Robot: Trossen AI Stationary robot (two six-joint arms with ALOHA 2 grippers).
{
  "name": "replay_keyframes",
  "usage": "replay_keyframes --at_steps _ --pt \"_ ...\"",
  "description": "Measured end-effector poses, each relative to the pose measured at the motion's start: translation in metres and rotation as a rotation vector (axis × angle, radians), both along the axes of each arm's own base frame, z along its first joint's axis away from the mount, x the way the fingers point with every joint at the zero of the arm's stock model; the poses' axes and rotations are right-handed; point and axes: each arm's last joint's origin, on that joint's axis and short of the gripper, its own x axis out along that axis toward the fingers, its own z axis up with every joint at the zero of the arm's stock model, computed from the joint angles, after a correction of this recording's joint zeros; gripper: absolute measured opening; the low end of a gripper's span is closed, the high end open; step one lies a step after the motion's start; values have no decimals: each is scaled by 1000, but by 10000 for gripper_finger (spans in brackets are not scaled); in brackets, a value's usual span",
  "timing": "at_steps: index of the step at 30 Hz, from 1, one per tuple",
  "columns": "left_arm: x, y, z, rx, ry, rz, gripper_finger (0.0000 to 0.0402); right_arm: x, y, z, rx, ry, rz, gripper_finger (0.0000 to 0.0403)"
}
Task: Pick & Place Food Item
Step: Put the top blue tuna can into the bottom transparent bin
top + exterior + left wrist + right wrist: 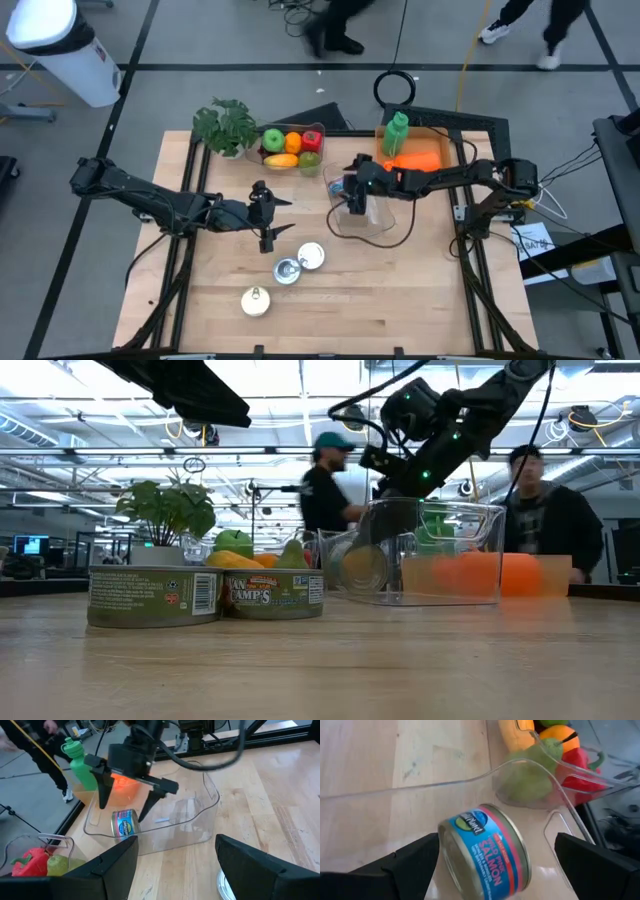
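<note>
A salmon can [487, 852] with a blue and red label lies on its side on the floor of a clear plastic bin [385, 222], at the bin's left end. My right gripper [125, 806] hangs open just above it, one finger on either side, touching nothing. In the left wrist view the can [124, 822] shows below those fingers. My left gripper [268, 215] waits open to the left of the bin, above the bare table. Three more cans [287, 270] stand upright on the table, nearer the front.
A clear container of fruit and peppers [290, 148] and a potted plant [228, 125] stand at the far edge. A green bottle [397, 133] and an orange item [420, 158] sit far right. People move beyond the table [325, 485]. Bare wood lies front right [400, 300].
</note>
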Motion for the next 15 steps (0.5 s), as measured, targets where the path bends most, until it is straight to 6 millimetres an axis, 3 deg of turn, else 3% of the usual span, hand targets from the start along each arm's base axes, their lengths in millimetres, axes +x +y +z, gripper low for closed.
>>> replay_keyframes --at_steps 6,11,15 --pt "0 0 0 14 3 -6 274 -4 -19 -2 95 -19 56 376" --pt "0 0 0 14 3 -5 274 -6 -22 -12 173 20 97 372" --pt "0 0 0 13 0 -3 274 -7 -19 -13 178 51 119 337"
